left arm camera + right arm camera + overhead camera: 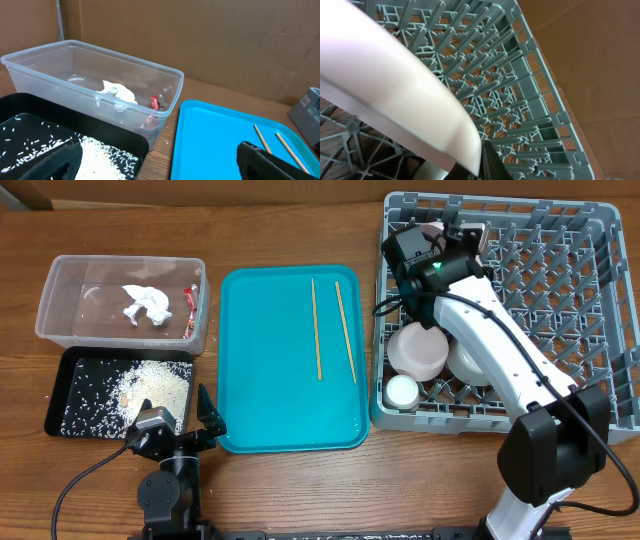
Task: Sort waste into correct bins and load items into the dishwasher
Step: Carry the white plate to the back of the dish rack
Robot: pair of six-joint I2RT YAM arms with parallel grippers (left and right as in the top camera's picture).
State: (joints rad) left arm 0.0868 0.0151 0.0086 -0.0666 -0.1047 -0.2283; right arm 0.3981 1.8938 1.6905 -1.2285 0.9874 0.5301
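Observation:
My right gripper [441,242] is over the far left corner of the grey dish rack [590,240], shut on the rim of the white plate [431,230]. In the right wrist view the plate [395,85] fills the left side, pinched at the gripper [481,161], with the rack's pegs [520,100] behind. Two white bowls [418,350] [470,362] and the white cup [402,391] sit in the rack's front left. Two chopsticks [316,330] [345,330] lie on the teal tray [250,380]. My left gripper [178,430] [157,165] is open and empty.
The clear tub [60,300] [30,75] holds the napkin [145,302] [120,92] and the red wrapper [190,300] [155,102]. The black tray [60,395] [30,107] holds rice [150,385] [95,152]. Chopstick ends [262,139] show on the teal tray [210,140].

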